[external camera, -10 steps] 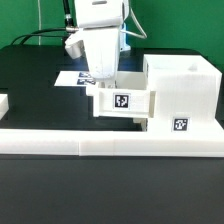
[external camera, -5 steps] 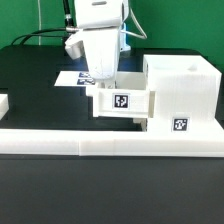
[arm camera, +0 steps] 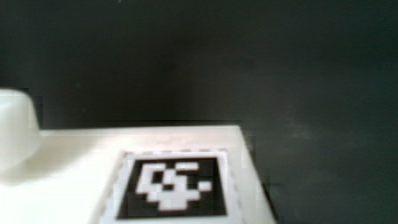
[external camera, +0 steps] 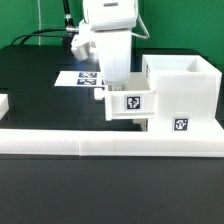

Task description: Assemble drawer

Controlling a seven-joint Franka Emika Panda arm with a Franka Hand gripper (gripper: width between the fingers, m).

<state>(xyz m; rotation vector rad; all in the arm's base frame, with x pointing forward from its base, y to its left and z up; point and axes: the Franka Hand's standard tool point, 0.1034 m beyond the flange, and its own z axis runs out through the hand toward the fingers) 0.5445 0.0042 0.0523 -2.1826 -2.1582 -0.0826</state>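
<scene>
In the exterior view, a small drawer box [external camera: 129, 101] was seen under the gripper [external camera: 113, 84], just beside the housing [external camera: 181, 93]. The jaws were clamped on it. In the wrist view, the box's tag [arm camera: 171, 184] was shown.

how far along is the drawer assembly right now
Nothing looks seated yet: the housing stands empty on top. In hand: the hand carries one small box beside the housing. Left: fitting it in, then a part at the exterior view's left edge.
</scene>
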